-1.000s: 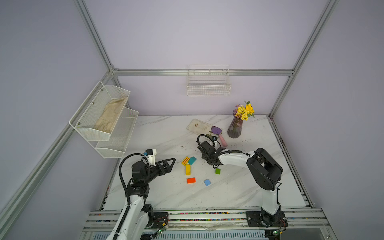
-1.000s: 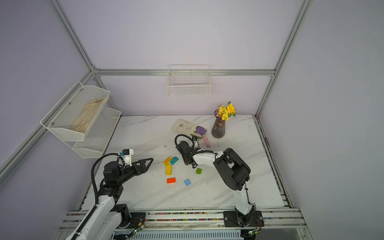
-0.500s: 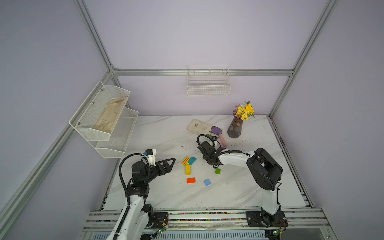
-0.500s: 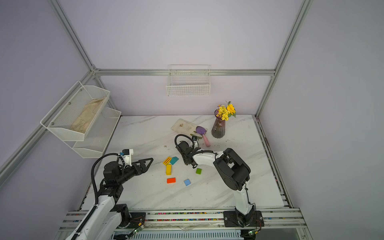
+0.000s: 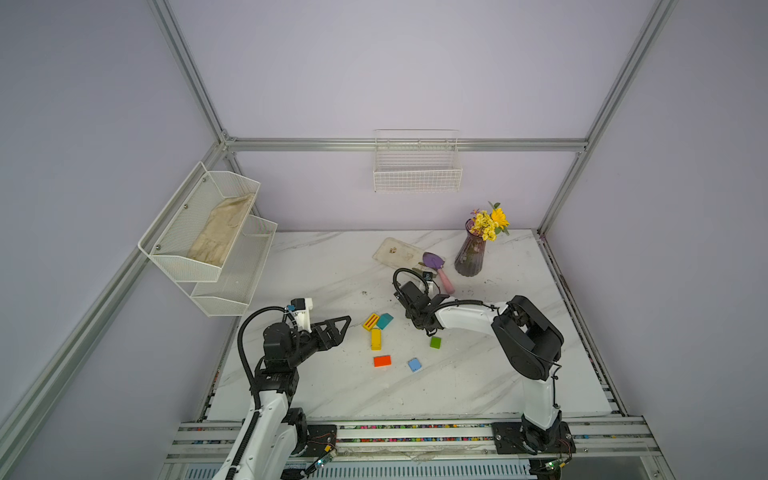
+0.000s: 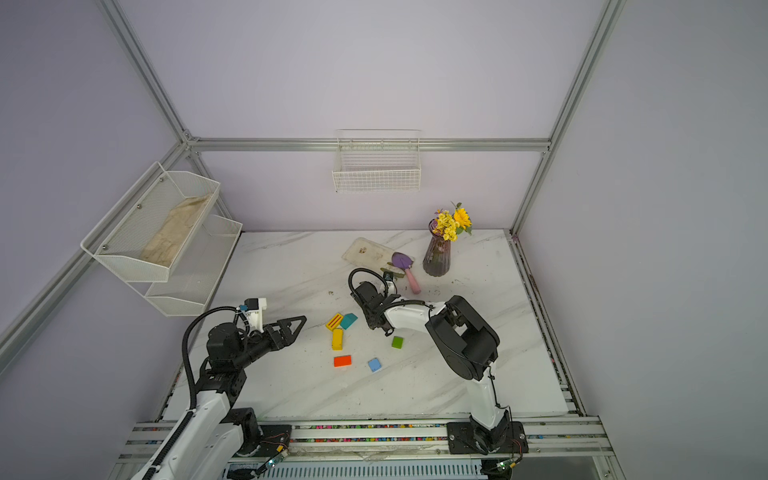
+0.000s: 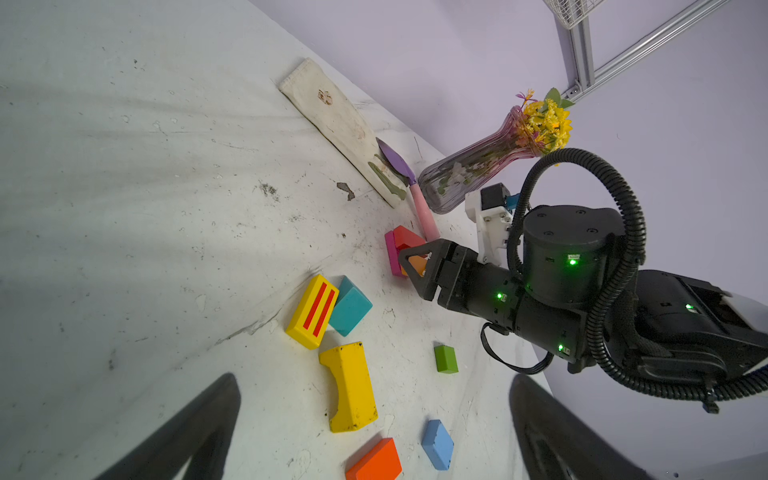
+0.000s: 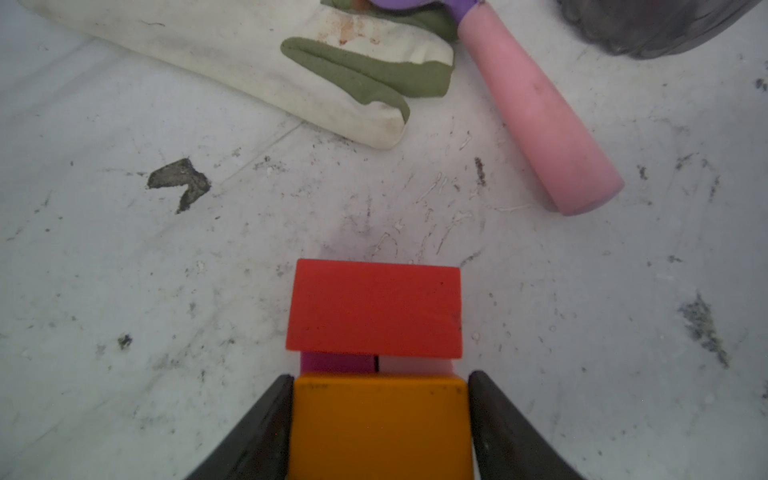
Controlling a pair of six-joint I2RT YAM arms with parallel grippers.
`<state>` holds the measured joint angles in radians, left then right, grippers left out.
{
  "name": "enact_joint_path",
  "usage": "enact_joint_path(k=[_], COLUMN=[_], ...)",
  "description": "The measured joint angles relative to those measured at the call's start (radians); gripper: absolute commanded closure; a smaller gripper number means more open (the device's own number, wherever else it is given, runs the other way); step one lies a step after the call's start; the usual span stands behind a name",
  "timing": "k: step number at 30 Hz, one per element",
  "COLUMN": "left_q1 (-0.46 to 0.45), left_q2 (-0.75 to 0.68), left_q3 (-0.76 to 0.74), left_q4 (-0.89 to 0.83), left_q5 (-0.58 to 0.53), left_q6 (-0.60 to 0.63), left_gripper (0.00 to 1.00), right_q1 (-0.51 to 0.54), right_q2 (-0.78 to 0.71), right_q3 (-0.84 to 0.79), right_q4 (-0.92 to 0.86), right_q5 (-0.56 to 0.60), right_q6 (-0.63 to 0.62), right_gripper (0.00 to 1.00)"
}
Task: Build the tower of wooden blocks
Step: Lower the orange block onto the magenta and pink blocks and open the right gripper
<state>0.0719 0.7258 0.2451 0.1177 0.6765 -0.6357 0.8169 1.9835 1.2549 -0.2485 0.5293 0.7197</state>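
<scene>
As the right arm stretches across it, table [image 5: 332, 266]: white marble, scuffed, and everything in play sits on it.
Right gripper [image 8: 379, 376]: down low near the trowel handle, its 2 black fingers [image 8: 266, 419] pressed to the sides of the orange block [image 8: 380, 424]. Partway closed and clamped on it.
Left gripper [image 5: 343, 327]: hanging left of the loose blocks, spread as wide as it goes, nothing in it.
Vase [image 5: 470, 259]: purple, ribbed, yellow flowers, back right.
Glove [image 5: 395, 251]: white with green tips, flat, just left of the vase.
Trowel [image 5: 434, 262]: purple blade on the glove, pink handle end near the tower.
Tower [image 7: 399, 249]: magenta block [image 8: 336, 362] and pink block [image 8: 415, 365] side by side at the bottom, red block [image 8: 374, 307] on them. The orange one sits just beside the red; whether it rests on them I cannot tell.
Loose blocks: 6, between the 2 arms. Yellow arch [image 7: 351, 386], striped yellow [image 7: 313, 309] touching teal [image 7: 351, 309], orange-red [image 5: 382, 360], blue [image 5: 414, 365], green [image 5: 435, 342].
</scene>
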Motion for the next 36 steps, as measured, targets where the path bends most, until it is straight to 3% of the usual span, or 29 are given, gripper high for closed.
enact_joint_path(k=[3, 13, 21, 28, 36], left_q1=[0.000, 0.000, 0.000, 0.000, 0.000], left_q2=[0.000, 0.000, 0.000, -0.003, -0.010], left_q3=[0.000, 0.000, 0.000, 0.000, 0.000], left_q4=[0.000, 0.000, 0.000, -0.002, -0.006], left_q5=[0.000, 0.000, -0.001, -0.001, -0.002], left_q6=[0.000, 0.000, 0.000, 0.000, 0.000], left_gripper=[0.00, 0.00, 0.00, 0.00, 0.00], right_q1=[0.000, 0.000, 0.014, 0.045, 0.043], right_q2=[0.000, -0.012, -0.176, -0.284, -0.247], right_q3=[0.000, -0.002, -0.090, -0.239, -0.267], right_q4=[0.000, -0.006, 0.028, 0.081, 0.105], right_q5=[0.006, 0.005, -0.011, -0.017, -0.042], right_q6=[0.000, -0.042, -0.079, -0.067, -0.050], right_gripper=[0.32, 0.15, 0.13, 0.27, 0.42])
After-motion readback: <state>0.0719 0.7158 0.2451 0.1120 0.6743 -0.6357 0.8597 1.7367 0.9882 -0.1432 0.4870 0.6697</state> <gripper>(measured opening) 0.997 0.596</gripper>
